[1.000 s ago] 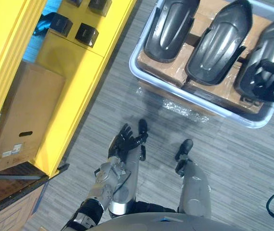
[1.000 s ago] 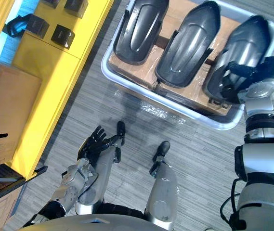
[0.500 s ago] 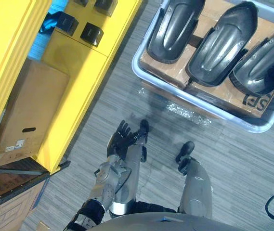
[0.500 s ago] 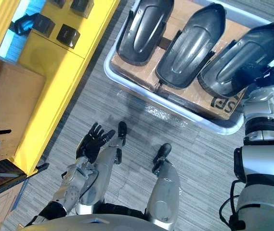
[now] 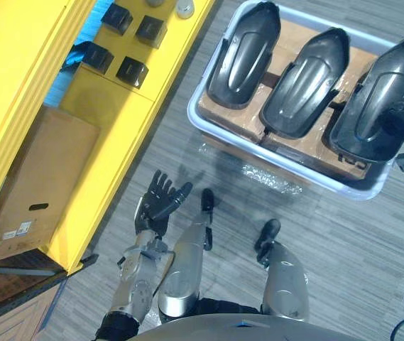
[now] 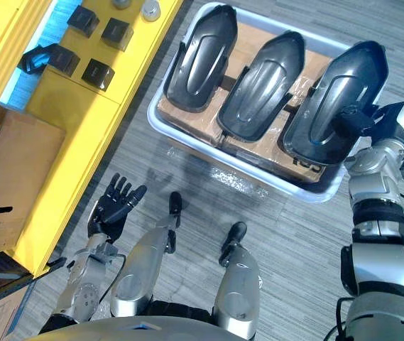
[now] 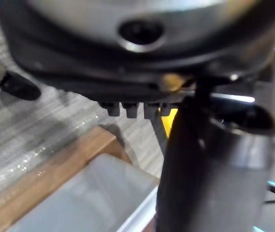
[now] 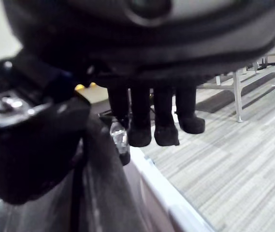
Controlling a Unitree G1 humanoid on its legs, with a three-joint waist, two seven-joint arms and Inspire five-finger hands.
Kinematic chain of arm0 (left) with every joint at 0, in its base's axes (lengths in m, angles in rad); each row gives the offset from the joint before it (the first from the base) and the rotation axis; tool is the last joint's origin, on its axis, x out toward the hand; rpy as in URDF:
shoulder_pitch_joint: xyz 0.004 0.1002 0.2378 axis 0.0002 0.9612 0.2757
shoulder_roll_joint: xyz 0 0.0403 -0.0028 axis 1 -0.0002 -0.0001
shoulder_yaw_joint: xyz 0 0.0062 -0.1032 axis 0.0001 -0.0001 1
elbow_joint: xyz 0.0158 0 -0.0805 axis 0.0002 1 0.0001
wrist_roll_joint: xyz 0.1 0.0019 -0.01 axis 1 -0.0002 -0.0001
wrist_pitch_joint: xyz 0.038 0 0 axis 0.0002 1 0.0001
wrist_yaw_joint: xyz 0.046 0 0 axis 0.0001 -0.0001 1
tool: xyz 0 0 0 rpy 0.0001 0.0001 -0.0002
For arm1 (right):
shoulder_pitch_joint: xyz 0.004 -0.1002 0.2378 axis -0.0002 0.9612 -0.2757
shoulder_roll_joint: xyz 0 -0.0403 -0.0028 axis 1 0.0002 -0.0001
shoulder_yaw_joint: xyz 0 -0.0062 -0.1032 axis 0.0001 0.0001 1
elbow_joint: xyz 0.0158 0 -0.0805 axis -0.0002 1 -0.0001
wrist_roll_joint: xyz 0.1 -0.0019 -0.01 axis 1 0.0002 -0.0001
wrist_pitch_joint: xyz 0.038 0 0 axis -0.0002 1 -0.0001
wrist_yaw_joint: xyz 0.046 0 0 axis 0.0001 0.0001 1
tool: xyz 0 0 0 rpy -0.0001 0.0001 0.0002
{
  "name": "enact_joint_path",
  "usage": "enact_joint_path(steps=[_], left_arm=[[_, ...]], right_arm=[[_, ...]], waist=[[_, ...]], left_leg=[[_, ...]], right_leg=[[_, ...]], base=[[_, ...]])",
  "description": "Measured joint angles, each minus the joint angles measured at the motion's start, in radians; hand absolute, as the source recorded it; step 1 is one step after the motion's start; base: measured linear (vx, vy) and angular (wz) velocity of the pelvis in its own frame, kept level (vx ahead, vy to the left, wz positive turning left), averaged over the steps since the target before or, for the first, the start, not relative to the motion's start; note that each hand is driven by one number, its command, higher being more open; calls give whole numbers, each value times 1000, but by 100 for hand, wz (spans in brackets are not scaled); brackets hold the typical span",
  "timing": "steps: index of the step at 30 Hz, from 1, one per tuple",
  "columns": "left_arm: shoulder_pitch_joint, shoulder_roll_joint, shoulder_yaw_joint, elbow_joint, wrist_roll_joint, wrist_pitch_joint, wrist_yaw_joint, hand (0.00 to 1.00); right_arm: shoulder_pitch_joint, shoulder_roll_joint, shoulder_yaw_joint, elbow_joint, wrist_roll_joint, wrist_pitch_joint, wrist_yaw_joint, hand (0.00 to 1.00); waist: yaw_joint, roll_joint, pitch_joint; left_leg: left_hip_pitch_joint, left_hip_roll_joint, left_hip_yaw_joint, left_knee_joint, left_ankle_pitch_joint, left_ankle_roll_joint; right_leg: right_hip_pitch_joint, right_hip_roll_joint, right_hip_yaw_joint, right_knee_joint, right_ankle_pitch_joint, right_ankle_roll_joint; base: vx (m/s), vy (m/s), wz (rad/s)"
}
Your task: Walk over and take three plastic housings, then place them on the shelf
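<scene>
Three dark housings (image 5: 302, 74) lie in the grey tray (image 6: 314, 195), upper right. The right hand (image 6: 363, 122) pinches the rim of the right housing (image 5: 375, 106) with its fingers, likely to lift it. The left hand (image 5: 160, 206), lower left, hangs open and empty by the yellow shelf (image 5: 109, 92).

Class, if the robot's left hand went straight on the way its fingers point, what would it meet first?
The left hand would probably meet the grey tray at its near corner; depth is unclear.
</scene>
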Motion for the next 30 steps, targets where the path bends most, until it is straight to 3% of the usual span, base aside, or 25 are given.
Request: enact_joint_path(steps=[6, 10, 14, 19, 24, 30], left_arm=[[32, 11, 74, -194, 81, -1, 91, 100], [-15, 33, 100, -220, 88, 9, 104, 100], [-89, 58, 101, -219, 127, 111, 78, 100], [-252, 128, 51, -103, 62, 248, -88, 100], [-325, 151, 12, -52, -46, 338, -207, 100], [-357, 155, -18, 43, -101, 407, -226, 100]], right_arm=[[173, 152, -116, -229, -30, -17, -44, 0], [246, 231, -121, -277, -87, -47, -48, 0], [297, 280, -96, -338, -162, -99, -47, 0], [280, 291, -8, -365, -281, -221, -25, 0], [237, 291, 71, -365, -366, -316, 0, 0], [191, 290, 134, -362, -393, -351, 58, 0]], waist=[[-34, -100, -41], [-49, -135, -97], [-56, -138, -158], [-81, -137, -235], [-103, -128, -283], [-107, -111, -327]], left_leg=[[114, 10, 21, -85, 12, -7], [169, 11, 38, -131, 16, -13], [227, 11, 71, -177, 17, -15], [266, 7, 111, -186, 18, -16], [279, 15, 130, -188, 17, -16], [298, 24, 147, -191, 19, -18]], right_leg=[[97, 20, 1, -69, 2, 1], [140, 30, 8, -108, 8, 8], [187, 40, 30, -169, 32, 14], [232, 44, 54, -234, 68, 22], [261, 60, 68, -297, 108, 14], [291, 76, 77, -350, 146, 6]], base=[[88, -59, -6], [84, -38, -10], [72, -11, -21], [29, 11, -16], [-39, 4, -14], [-73, -4, -9]])
